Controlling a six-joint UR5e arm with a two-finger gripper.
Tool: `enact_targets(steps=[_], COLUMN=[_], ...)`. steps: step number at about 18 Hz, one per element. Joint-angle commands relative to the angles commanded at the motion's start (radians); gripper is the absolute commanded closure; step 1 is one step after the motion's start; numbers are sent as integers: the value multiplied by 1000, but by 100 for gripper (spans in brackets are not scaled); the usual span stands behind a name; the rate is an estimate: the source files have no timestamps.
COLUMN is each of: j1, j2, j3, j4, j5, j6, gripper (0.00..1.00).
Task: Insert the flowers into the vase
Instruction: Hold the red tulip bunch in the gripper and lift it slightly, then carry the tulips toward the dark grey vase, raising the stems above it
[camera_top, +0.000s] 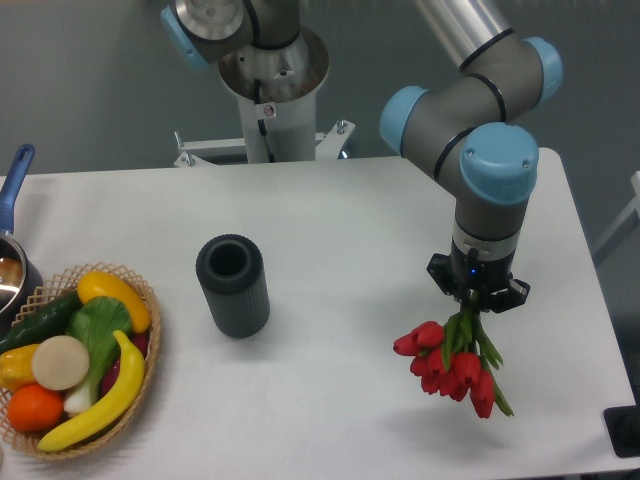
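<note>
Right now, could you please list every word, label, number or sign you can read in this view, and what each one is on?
No text can be read anywhere in this view.
A small red-and-white mark on the robot base is too small and blurred to read.
The arm, gripper, vase, flowers, basket and pot show no lettering.

Legible markings: none that I can read. One small red-and-white sticker on the arm's base column, too small to make out.
</note>
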Motion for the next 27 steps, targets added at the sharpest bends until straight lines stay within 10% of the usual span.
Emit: enact_targets(steps=[7, 16, 27], j1=[6, 11, -147], j2=[2, 44, 81], j3=[15, 35, 19], j4=[37, 222, 316], j5=[-67, -414, -779], j6=[-43, -210, -431], gripper=[96, 97, 96])
